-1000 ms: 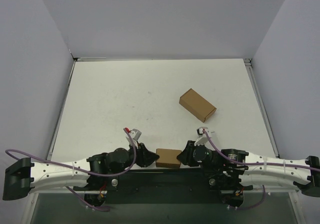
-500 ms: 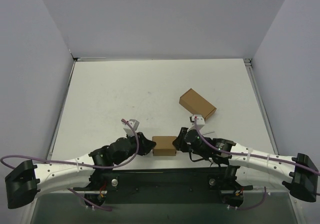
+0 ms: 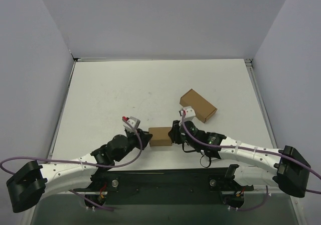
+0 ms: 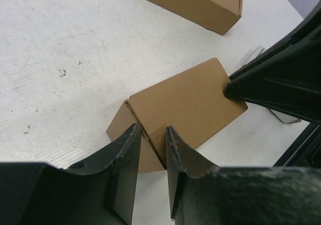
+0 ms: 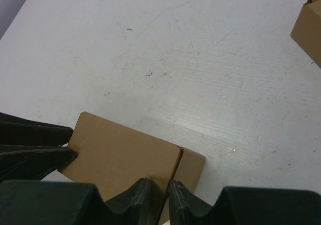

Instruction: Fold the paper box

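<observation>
Two pincers on one box: the paper box [image 3: 160, 136] sits right between the left gripper [image 3: 145, 137] and the right gripper [image 3: 174, 134], low over the table [image 3: 115, 89].
The top view hides the fingertips from me. In the left wrist view the left fingers [image 4: 128, 149] straddle the box's near corner with a narrow gap, and I can't tell if they bite. In the right wrist view the right fingers [image 5: 143, 192] are nearly together, pinching the box's near edge at its seam. A longer carton [image 3: 198, 105] lies beyond the right gripper, apart from the box.

Oblong carton [image 3: 198, 105] far-right of paper box [image 3: 160, 136]; left gripper at the box's corner.
</observation>
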You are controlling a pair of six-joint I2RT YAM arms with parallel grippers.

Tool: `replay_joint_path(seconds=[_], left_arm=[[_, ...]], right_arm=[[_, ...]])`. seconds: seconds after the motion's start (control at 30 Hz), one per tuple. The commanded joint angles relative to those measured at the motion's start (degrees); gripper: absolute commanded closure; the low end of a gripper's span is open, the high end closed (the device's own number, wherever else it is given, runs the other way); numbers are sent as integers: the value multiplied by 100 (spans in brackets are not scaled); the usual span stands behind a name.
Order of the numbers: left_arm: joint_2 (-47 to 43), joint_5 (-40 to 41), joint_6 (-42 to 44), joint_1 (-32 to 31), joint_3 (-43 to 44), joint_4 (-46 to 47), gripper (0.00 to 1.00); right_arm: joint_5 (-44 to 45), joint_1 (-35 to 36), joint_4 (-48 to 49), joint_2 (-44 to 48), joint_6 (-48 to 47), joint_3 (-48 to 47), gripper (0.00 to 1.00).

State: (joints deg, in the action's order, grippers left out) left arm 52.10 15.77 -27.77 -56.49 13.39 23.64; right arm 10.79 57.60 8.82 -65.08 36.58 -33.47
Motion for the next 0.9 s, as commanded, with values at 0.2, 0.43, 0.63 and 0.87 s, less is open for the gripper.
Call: replay_joint_path(seconds=[0.2, 0.43, 0.63, 0.87], left_arm=[[-858, 523, 98, -1496, -978, 397, 61], [-1070, 419, -325, -1769, -996, 1, 48], [-1193, 295, -493, -1866, -1014, -263, 36], [-667, 295, -572, -1857, -961, -167, 31]], right_arm=[[626, 1490, 595, 794, 182, 1026, 75], [627, 1622, 244, 1322, 578, 1290, 54], [670, 1640, -187, 1840, 772, 1475, 32], [100, 1262, -161, 1516, 448, 1502, 25]])
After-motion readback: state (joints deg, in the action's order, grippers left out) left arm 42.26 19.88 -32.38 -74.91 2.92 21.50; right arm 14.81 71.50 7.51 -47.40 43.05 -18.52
